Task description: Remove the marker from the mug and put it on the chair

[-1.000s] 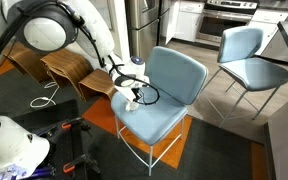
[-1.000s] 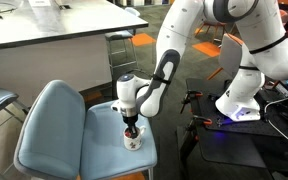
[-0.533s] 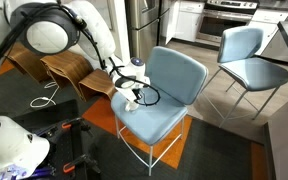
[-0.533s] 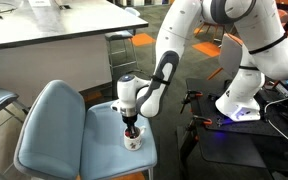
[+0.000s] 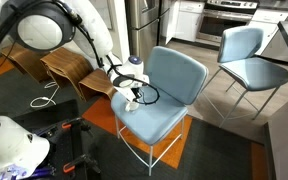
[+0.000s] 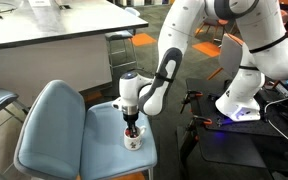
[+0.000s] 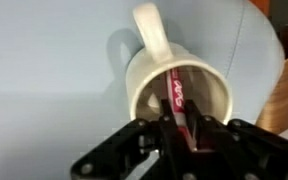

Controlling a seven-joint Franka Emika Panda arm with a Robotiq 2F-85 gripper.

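tool point(image 6: 132, 127) unmoved; wrist view and exterior view 2 show marker point(image 7: 176, 98) in mug point(image 7: 151, 35).

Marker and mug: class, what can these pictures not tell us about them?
- Marker lower end: wrist view, hidden inside the mug.
- Marker: exterior view 1, too small and behind the gripper.

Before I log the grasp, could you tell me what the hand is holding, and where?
The hand straddles the red marker's upper end in the white mug; the jaws have closed on the marker.
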